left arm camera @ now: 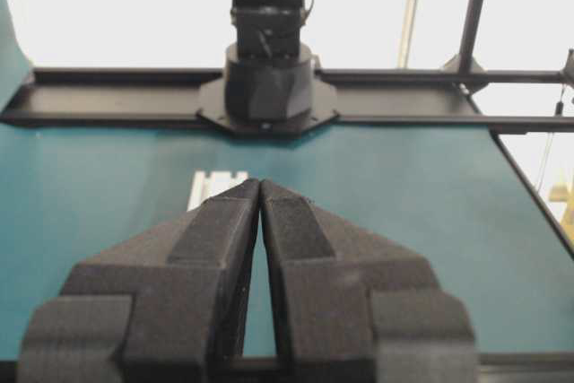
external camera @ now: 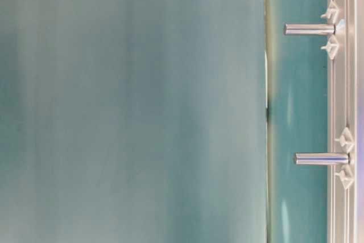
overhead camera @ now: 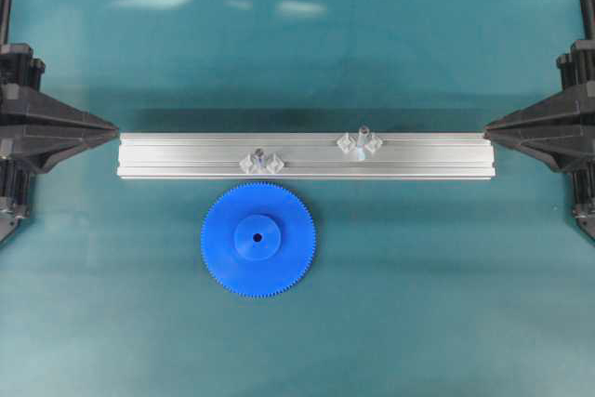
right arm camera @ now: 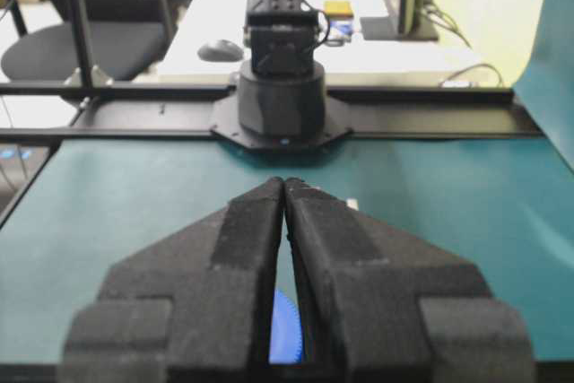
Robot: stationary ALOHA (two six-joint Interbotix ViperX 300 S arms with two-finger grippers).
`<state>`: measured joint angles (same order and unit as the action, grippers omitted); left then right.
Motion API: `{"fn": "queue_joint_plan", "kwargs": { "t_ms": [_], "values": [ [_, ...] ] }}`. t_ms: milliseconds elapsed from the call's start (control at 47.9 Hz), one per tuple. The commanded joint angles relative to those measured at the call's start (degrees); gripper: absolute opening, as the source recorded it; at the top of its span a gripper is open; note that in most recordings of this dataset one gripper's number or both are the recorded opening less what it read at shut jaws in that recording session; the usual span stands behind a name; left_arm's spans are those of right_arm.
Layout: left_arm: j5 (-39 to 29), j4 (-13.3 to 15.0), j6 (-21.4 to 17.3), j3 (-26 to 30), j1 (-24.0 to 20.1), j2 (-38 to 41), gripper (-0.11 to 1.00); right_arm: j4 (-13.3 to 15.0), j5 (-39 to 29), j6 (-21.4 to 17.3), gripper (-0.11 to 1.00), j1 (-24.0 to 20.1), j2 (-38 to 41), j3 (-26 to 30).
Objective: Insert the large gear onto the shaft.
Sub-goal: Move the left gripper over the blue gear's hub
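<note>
From above, the large gear [overhead camera: 258, 240], a big flat bright-blue plastic disc with tiny teeth all round and a round bump with a small hole in the middle, lies flat on the teal table [overhead camera: 418, 323]. It sits just beside the front edge of the long silver metal rail [overhead camera: 307, 156], nearer the rail's left end. Two tiny shiny metal pins with diamond feet stand on the rail. The shaft [overhead camera: 261, 159] is one of them, though I cannot tell which; the nearer one is almost above the gear, and the other pin [overhead camera: 360, 140] stands further right. The left gripper [overhead camera: 110, 127] and the right gripper [overhead camera: 491, 129] point at the two rail ends, well apart from the gear.

From table level (this view is turned sideways) both pins stick out straight from the rail. The gear does not show here.

The left wrist view shows the left gripper's black fingers [left arm camera: 224, 230] pressed together, holding nothing.

The right wrist view shows the right gripper's fingers [right arm camera: 251, 221] together too, with a bit of blue gear below them.

What could go wrong: the gear is flat and thin, so fingers may slide off its edge. The hole is small, so a tilted gear could miss the pin or knock it over. The two pins look alike, so the wrong one might get picked.
</note>
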<state>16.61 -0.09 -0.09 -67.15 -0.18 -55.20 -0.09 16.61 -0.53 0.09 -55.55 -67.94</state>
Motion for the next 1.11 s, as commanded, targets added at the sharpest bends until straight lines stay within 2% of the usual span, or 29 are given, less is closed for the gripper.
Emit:
{"fn": "queue_joint_plan", "kwargs": {
  "t_ms": [0,63,125,272,480,585,856,1086],
  "values": [
    [-0.4,-0.7,1.5,1.4,0.8,-0.2,0.11,-0.1,0.4,0.4,0.16,0.1,0.5,-0.4],
    [-1.7,-0.7,2.1,2.0,0.9,-0.3,0.05,-0.1,0.1,0.0,0.2,0.1,-0.4,-1.5],
    [-3.2,-0.8,2.2,2.8,1.1,-0.3,-0.02,-0.2,-0.9,-0.1,0.13,0.0,-1.4,-2.2],
    [-6.9,-0.9,2.2,4.5,2.1,0.4,-0.02,-0.3,-6.1,0.0,0.03,0.2,-4.6,-1.8],
    [-11.9,-0.9,2.6,6.8,3.4,4.4,-0.02,-0.8,-16.3,-0.2,0.03,0.2,-6.1,-0.7],
    [-13.4,-0.8,2.6,7.8,4.1,6.9,-0.02,-1.2,-19.3,-0.3,0.03,0.3,-5.6,-0.4],
    [-19.0,-0.8,2.9,11.8,5.2,14.0,-0.02,-1.3,-22.9,-3.1,0.03,0.3,-2.1,-0.4],
    [-19.6,-0.9,4.7,14.2,6.3,19.9,-0.02,-1.3,-24.9,-4.1,0.03,0.3,0.1,-0.4]
  ]
}}
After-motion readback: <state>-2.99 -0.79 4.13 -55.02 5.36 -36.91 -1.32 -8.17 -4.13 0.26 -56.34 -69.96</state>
